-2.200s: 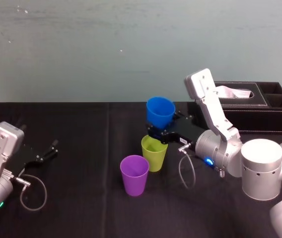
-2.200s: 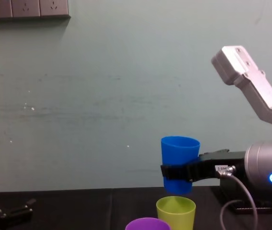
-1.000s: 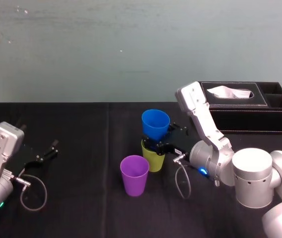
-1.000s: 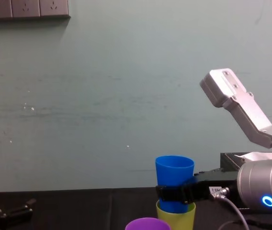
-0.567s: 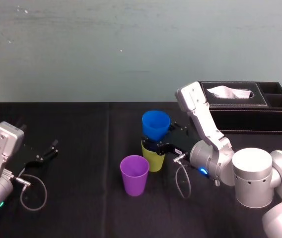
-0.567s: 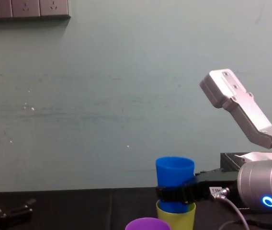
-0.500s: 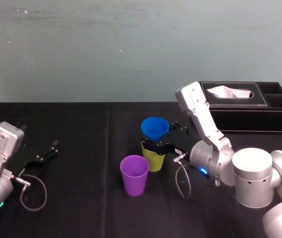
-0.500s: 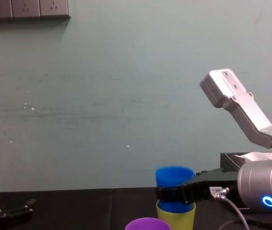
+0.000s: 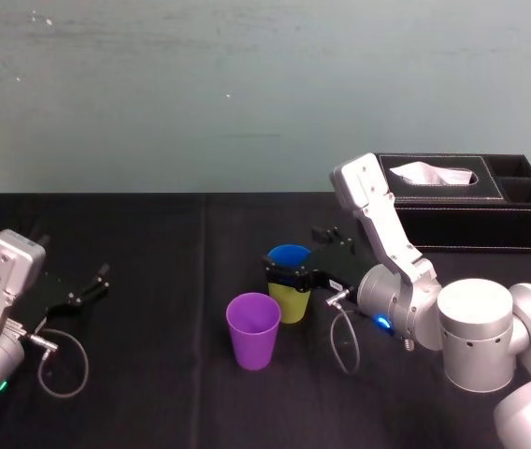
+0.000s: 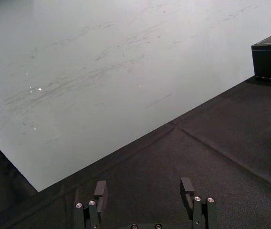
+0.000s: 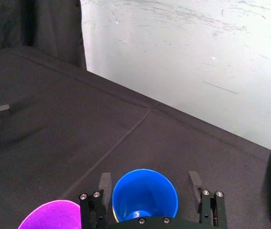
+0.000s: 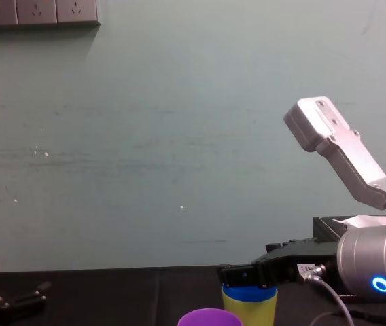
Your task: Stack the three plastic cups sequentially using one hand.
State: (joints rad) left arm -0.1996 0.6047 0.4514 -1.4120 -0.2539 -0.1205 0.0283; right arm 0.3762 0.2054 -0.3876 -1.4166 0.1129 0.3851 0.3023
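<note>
Blue cup [image 9: 290, 253] has dropped from the right hand [image 11: 149, 182] into the yellow-green cup [image 9: 292, 301] on the desk [image 9: 153, 281]. That hand stays spread wide around the blue rim, gripping nothing. One stacking seems done; the purple cup [image 9: 252, 329] just beside remains. Left hand [image 10: 144, 186] lies parted, far left.

**A:** Lighting's pretty flat here, no? The wall [image 9: 247, 94] is evenly bright, no hot spots.

**B:** Yep, soft light from above. The silver arm shell [image 9: 476, 327] is palest on top. The black tablecloth [image 9: 153, 393] swallows the shadows, the purple cup [image 9: 252, 329] pops, and the blue ring [image 12: 381, 285] glows by itself.
</note>
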